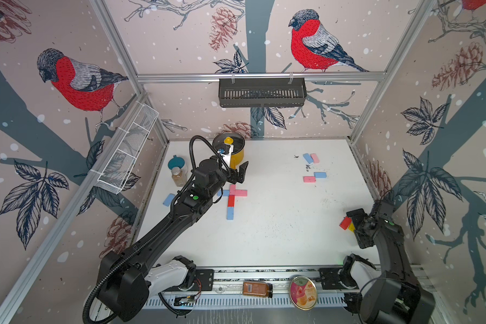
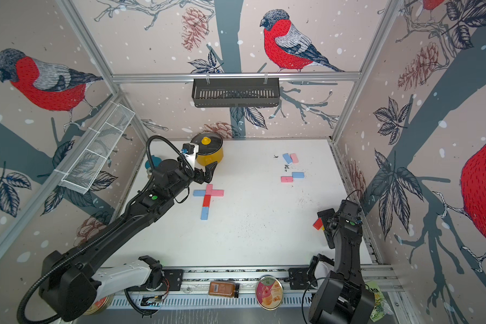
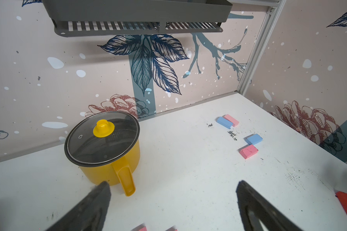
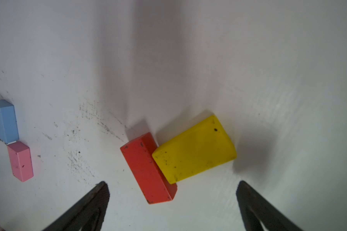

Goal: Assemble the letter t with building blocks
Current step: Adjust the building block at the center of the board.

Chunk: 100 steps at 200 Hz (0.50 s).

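Scuffed white tabletop (image 2: 264, 230) bears matte, flat rectangular blocks (image 2: 206, 200).

**Fig. 1. Colours and patterns across my workspace**

My left fingers (image 3: 92, 208) and my right fingers (image 4: 84, 208) are matte black. The table (image 1: 278, 230) is white, peppered with black specks. In the cross of blocks (image 2: 206, 200), the stem runs pink, red, light blue; the arms are light blue and pink. Before my right fingers lie a red block (image 4: 148, 168) and a yellow block (image 4: 194, 149), both dirt-flecked. The pot (image 3: 108, 172) is yellow; its lid (image 3: 88, 144) is smoky glass, dark-rimmed, with a yellow knob (image 3: 103, 128). The walls (image 1: 180, 42) carry pale pink paper printed with red-breasted grey birds, rust pine cones, navy leaves and white dots. The shelf (image 1: 261, 92) is dark grey.
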Tool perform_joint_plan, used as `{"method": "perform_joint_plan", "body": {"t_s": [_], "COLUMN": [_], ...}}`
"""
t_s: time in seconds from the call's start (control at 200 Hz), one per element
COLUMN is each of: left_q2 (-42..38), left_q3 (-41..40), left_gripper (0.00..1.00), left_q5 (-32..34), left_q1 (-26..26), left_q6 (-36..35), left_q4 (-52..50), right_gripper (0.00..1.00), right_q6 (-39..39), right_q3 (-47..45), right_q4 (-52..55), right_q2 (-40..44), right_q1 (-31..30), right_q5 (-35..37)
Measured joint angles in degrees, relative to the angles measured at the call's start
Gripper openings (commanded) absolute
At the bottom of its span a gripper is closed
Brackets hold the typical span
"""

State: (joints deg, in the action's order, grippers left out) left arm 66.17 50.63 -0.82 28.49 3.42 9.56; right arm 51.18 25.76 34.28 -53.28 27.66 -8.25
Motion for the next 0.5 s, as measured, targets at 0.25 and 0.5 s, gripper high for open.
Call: {"method": "perform_joint_plan", "body": {"t_s": [0.25,0.5], "left_q2": [0.4,0.7], "left_q3": [0.1,0.2], "left_gripper": [0.97,0.97], "left_q5": [0.8,1.0], "left_q1": [0.0,0.0], "left_q6": [0.0,-0.4], "left_q4": [0.0,-0.5], "right_gripper": [1.00,1.00], "right_q6": [0.0,-0.3], "right_q3": [-0.3,1.6], "right_q4": [-3.0,-6.3], "right_q2": [-2.9,-7.7], "right_q1": [-0.2,-0.3], "right_q5": [1.7,3.5]}}
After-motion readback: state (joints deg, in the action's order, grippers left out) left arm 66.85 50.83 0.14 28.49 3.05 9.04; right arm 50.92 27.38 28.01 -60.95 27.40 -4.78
